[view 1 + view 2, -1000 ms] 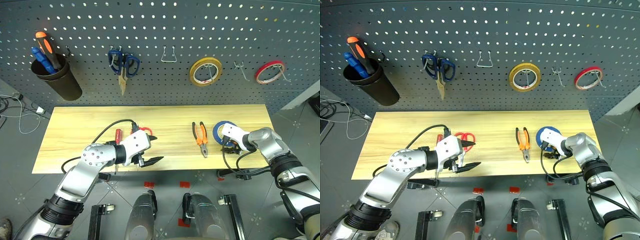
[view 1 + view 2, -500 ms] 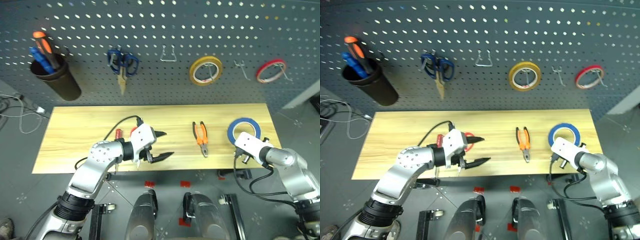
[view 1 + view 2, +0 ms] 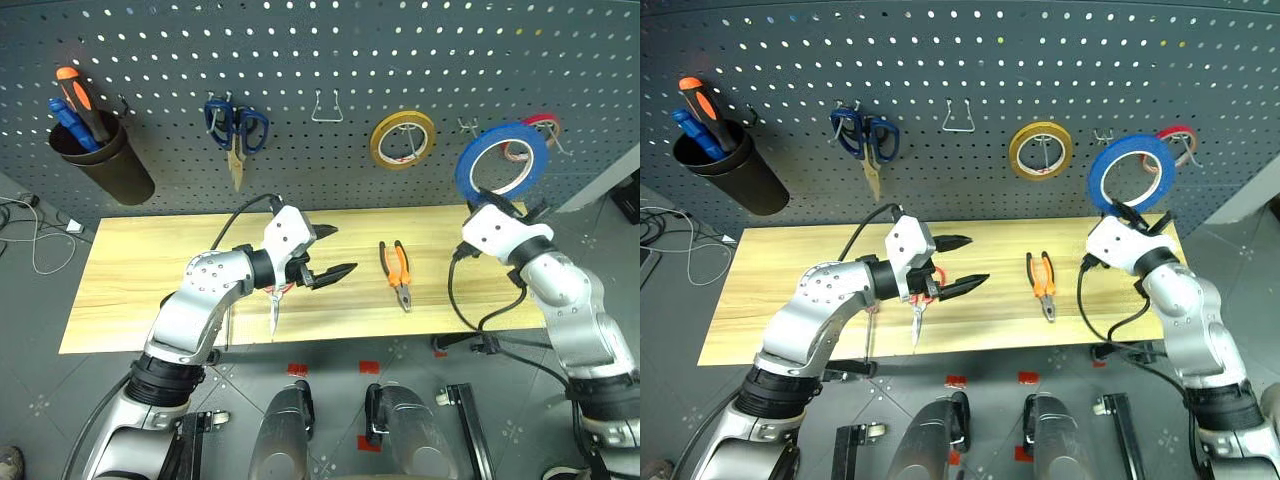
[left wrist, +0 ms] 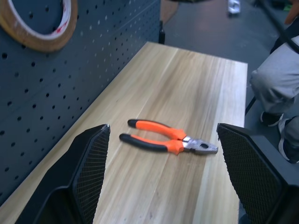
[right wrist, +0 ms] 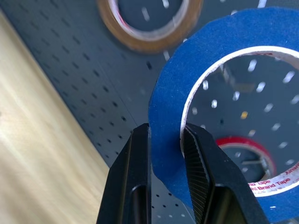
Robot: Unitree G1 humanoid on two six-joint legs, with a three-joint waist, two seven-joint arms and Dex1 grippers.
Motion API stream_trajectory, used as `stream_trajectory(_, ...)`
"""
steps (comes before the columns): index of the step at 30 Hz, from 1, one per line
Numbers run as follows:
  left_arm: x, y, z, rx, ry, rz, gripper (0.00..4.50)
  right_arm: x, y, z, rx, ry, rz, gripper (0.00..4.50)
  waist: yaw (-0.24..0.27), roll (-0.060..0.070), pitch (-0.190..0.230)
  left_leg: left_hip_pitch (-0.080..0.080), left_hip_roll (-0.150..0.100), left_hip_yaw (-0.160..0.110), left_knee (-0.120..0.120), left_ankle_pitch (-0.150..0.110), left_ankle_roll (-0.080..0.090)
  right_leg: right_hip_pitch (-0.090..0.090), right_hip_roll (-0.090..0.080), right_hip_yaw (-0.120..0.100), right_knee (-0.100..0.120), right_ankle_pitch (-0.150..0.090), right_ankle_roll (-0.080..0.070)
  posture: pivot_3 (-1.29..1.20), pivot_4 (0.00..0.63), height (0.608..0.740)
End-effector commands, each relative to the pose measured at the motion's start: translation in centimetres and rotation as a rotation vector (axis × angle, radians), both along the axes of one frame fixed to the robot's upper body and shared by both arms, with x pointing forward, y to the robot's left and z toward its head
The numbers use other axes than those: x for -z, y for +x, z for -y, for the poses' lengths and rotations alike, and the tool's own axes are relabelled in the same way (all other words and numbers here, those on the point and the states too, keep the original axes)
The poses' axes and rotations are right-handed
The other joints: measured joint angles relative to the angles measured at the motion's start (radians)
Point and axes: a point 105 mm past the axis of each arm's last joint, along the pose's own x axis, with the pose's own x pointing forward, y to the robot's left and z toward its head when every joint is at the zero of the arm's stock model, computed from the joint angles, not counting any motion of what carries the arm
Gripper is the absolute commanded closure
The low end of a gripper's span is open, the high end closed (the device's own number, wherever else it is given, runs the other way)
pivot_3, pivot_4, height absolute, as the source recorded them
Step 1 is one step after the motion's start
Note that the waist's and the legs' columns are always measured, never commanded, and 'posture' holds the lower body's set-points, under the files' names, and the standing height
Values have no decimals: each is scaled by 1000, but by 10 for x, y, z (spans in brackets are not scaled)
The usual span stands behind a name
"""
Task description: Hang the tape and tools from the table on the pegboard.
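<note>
My right gripper is shut on the lower rim of the blue tape, holding it upright in front of the pegboard, just left of a red roll. In the right wrist view both fingers pinch the ring. My left gripper hovers open over the table with nothing between its fingers. The orange-and-black pliers lie flat to its right. The red-handled scissors lie under the left gripper, blades toward the front edge. The screwdriver is partly hidden behind my left arm.
On the pegboard hang blue-handled scissors, an empty wire hook, a yellow roll and a red roll. A dark cup at the far left holds orange and blue screwdrivers. Bare hooks sit near the blue ring.
My right gripper closed on the blue tape, lifted it off the table and raised it to the pegboard. My left gripper rose slightly and drifted right, still open. The camera has shifted.
</note>
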Motion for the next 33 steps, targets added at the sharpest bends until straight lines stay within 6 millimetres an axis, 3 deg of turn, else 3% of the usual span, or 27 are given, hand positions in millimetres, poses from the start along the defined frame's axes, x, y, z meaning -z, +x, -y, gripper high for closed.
stream_trajectory(1, -8, -3, 4, 11, -10, 48, 636, -14, 13, -6, -80, 83, 10, 3837, -2, 0, 0, 0, 0, 0, -1, 0, 0, 0, 0, 0, -1, 0, 0, -67, 318, 740)
stream_trajectory(3, -6, -2, 1, -5, -12, 42, 636, -15, 15, -8, -107, 194, -7, 3837, -3, 0, 0, 0, 0, 0, -3, 0, 0, 0, 0, -1, -1, -1, -1, -64, 317, 740)
stream_trajectory(6, 0, -2, -8, -26, 8, 29, 636, -4, 9, -13, -120, 259, -55, 2896, -2, 0, 0, -1, 0, -1, -3, 0, 0, 0, 0, -2, -1, -1, -1, -63, 318, 740)
stream_trajectory(9, 20, -8, -33, -40, 119, 12, 636, 32, -15, -28, -101, 384, -197, 1884, -2, 0, 0, -1, 0, -1, -4, 0, 0, 0, 0, -2, -2, -1, -1, -66, 322, 740)
stream_trajectory(14, 53, -22, -77, -26, 349, -15, 636, 69, -45, -60, -24, 643, -413, 144, -15, 0, 0, 0, 1, -1, -2, 0, 0, -1, 0, -1, 0, -1, -1, -64, 327, 740)
stream_trajectory(16, 61, -26, -88, -14, 414, -19, 636, 77, -50, -68, 15, 713, -474, 44, -18, 0, 0, 1, 2, -1, -2, 0, 0, -1, 0, 0, 2, -1, -2, -58, 328, 740)
stream_trajectory(18, 71, -30, -108, -20, 488, -47, 636, 98, -46, -82, 170, 843, -600, 44, -16, 0, 0, 1, 2, -2, -3, 0, 0, -2, 0, -1, 2, -1, 0, -55, 327, 740)
stream_trajectory(20, 74, -31, -118, -24, 522, -54, 636, 115, -42, -95, 311, 868, -721, 44, -17, 0, 0, 1, 3, -2, -3, 0, 0, -3, 0, -1, 3, 0, -2, -51, 327, 740)
stream_trajectory(23, 72, -28, -117, -22, 515, -42, 636, 126, -35, -105, 383, 875, -817, 44, -11, 0, 0, -1, 3, -2, -3, 2, -4, -5, 0, -1, 3, 0, -3, -43, 323, 740)
stream_trajectory(33, 67, -25, -107, -7, 502, -19, 636, 135, 6, -108, 451, 867, -814, 44, -13, -1, -1, -12, 2, -1, -3, 2, -4, -14, 0, -3, 2, 2, -7, -20, 314, 740)
